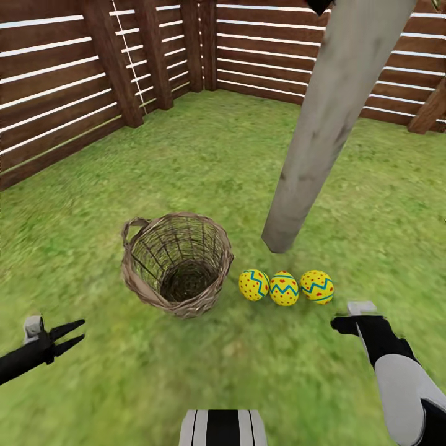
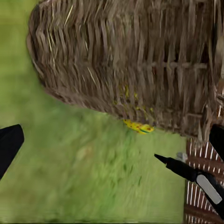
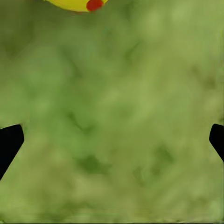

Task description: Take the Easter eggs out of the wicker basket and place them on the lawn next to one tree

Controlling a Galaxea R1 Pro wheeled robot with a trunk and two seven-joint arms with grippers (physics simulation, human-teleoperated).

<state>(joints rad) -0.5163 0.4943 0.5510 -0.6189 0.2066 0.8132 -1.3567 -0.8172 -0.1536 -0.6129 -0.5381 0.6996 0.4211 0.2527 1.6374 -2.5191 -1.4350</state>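
Observation:
The wicker basket (image 1: 176, 263) stands upright on the lawn (image 1: 217, 161), and its inside looks empty. Three Easter eggs (image 1: 254, 285), (image 1: 284, 288), (image 1: 317, 286) lie in a row on the grass just right of it, at the foot of the tree's pale trunk (image 1: 322, 130). My left gripper (image 1: 79, 331) is open, low at the basket's near left, apart from it. In the left wrist view the basket wall (image 2: 130, 60) is close, and an egg (image 2: 137, 126) peeks out behind it. My right gripper (image 1: 341, 322) is open above the grass near the rightmost egg (image 3: 77, 3), holding nothing.
A brown slatted wooden fence (image 1: 62, 93) encloses the lawn at the left and the back. Open grass spreads behind the basket and to the right of the trunk. My base (image 1: 223, 427) shows at the near edge.

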